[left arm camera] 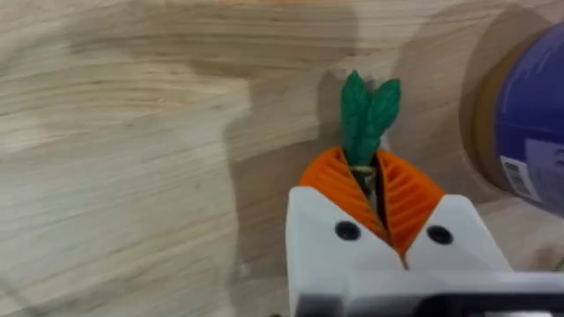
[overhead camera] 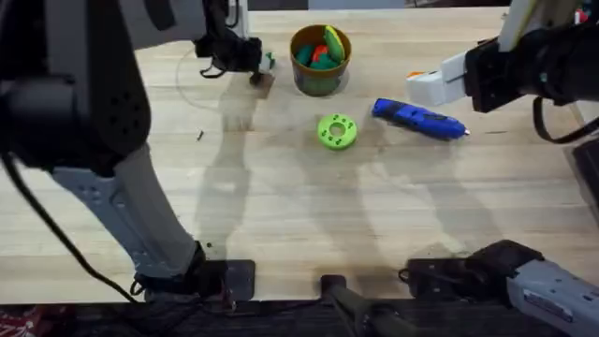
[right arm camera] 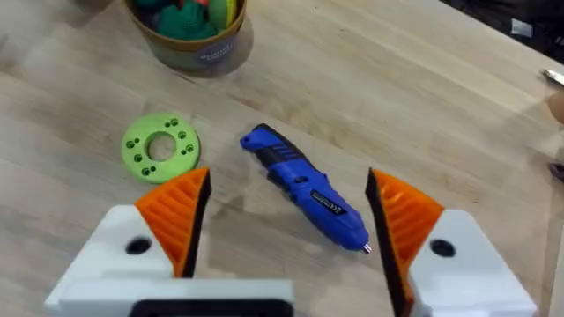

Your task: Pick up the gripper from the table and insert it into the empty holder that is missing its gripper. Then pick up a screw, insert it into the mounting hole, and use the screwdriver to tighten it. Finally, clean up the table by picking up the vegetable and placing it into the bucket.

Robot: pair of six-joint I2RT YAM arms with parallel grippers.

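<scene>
My left gripper is shut on the vegetable; its green leafy end sticks out past the orange pads, just left of the bucket. The bucket holds several toy pieces. The blue screwdriver lies on the table right of a green disc. My right gripper hovers open above the screwdriver, holding nothing. A tiny dark screw lies at the left. The loose gripper and its holder are out of view.
The left arm rises large and dark over the table's left side. The arm bases stand along the front edge. Bare wooden table stretches across the middle and front.
</scene>
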